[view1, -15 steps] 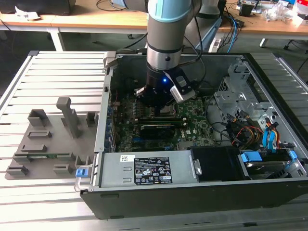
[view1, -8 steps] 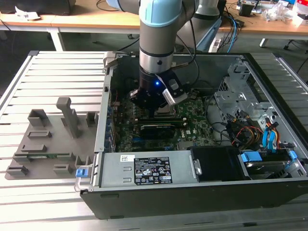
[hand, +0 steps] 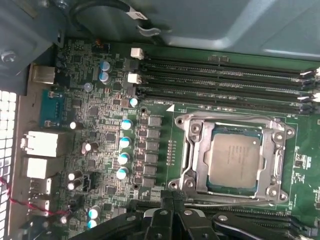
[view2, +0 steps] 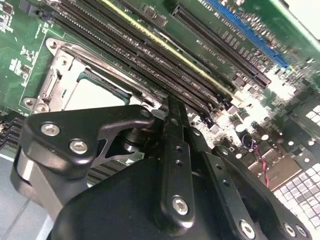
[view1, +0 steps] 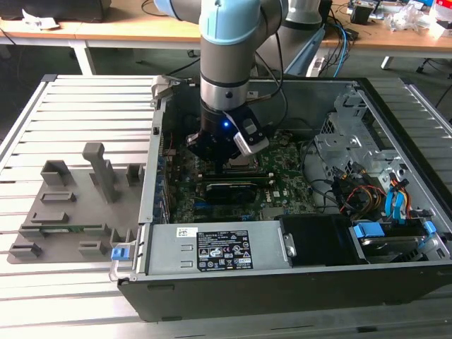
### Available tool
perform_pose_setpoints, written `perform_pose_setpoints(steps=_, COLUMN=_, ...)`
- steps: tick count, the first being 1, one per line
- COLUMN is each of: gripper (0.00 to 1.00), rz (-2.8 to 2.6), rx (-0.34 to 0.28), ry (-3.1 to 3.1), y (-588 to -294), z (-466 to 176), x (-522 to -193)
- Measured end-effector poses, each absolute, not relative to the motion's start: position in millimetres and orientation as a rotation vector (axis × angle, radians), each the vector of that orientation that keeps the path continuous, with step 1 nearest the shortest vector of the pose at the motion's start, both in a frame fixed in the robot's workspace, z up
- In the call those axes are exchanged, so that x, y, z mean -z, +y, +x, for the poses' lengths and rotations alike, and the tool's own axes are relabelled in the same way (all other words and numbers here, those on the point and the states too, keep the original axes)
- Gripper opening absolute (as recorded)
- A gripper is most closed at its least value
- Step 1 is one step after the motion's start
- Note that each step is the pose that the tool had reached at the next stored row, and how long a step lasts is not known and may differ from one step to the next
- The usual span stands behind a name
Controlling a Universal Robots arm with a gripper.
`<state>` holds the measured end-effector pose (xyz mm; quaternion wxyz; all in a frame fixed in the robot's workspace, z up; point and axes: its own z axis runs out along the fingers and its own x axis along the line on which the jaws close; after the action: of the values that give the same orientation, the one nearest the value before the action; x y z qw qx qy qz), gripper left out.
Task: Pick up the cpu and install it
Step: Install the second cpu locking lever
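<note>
1. You see the arm (view1: 229,63) reaching down into the open computer case (view1: 212,296), which lies on its side on a slatted metal table (view1: 70,99).
2. In the exterior view, your gripper (view1: 229,152) sits low over the motherboard (view1: 289,187), near the middle of the case; a small blue light glows on the wrist above it.
3. The cpu (hand: 234,159) lies flat in the socket frame (hand: 192,150), its silvery top facing up. In the second wrist view you catch a pale part of it (view2: 95,95) beyond the gripper's black linkage.
4. In the second wrist view the fingers (view2: 172,120) look drawn close together with nothing between them, and they stand just above the board beside the socket, apart from the chip.
5. Long black memory slots (hand: 225,82) run alongside the socket frame; a row of blue-capped capacitors (hand: 124,145) stands on the socket's other flank.
6. A grey moulded tray (view1: 70,205) rests on the table toward the exterior view's left, outside the case.
7. The power supply (view1: 212,247) with its label fills the near edge of the case, and coloured cables (view1: 367,194) bunch toward the exterior view's right.
</note>
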<state>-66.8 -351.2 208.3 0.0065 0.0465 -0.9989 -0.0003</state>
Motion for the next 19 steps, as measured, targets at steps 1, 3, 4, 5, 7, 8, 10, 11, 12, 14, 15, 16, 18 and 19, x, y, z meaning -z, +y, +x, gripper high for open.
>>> perform_pose_setpoints(steps=1, gripper=0.11, rz=0.146, rx=0.002, ry=-3.125, y=-350.4, z=-66.8, x=-207.1)
perform_pose_setpoints(steps=3, gripper=0.11, rz=0.148, rx=0.005, ry=-3.125, y=-349.6, z=-66.8, x=-205.5)
perform_pose_setpoints(steps=4, gripper=0.11, rz=0.148, rx=0.011, ry=-3.125, y=-349.5, z=-66.9, x=-205.3)
perform_pose_setpoints(steps=5, gripper=0.11, rz=0.15, rx=0.021, ry=-3.125, y=-349.4, z=-66.9, x=-205.2)
perform_pose_setpoints(steps=7, gripper=0.11, rz=0.156, rx=0.037, ry=-3.125, y=-349.0, z=-66.9, x=-204.5)
perform_pose_setpoints(steps=8, gripper=0.11, rz=0.163, rx=0.044, ry=-3.125, y=-348.0, z=-66.8, x=-204.2)
perform_pose_setpoints(steps=10, gripper=0.11, rz=0.173, rx=0.052, ry=-3.125, y=-345.8, z=-66.8, x=-203.9)
perform_pose_setpoints(steps=11, gripper=0.11, rz=0.173, rx=0.051, ry=-3.125, y=-345.8, z=-66.8, x=-204.5)
perform_pose_setpoints(steps=12, gripper=0.11, rz=0.173, rx=0.047, ry=-3.125, y=-345.7, z=-66.8, x=-206.8)
perform_pose_setpoints(steps=14, gripper=0.11, rz=0.173, rx=0.03, ry=-3.126, y=-345.7, z=-66.8, x=-224.3)
perform_pose_setpoints(steps=15, gripper=0.11, rz=0.174, rx=0.023, ry=-3.126, y=-345.6, z=-66.8, x=-235.7)
perform_pose_setpoints(steps=16, gripper=0.11, rz=0.173, rx=0.021, ry=-3.126, y=-345.7, z=-66.8, x=-244.5)
perform_pose_setpoints(steps=18, gripper=0.11, rz=0.173, rx=0.019, ry=-3.126, y=-345.6, z=-66.8, x=-255.2)
perform_pose_setpoints(steps=19, gripper=0.11, rz=0.173, rx=0.018, ry=-3.126, y=-345.7, z=-66.8, x=-264.6)
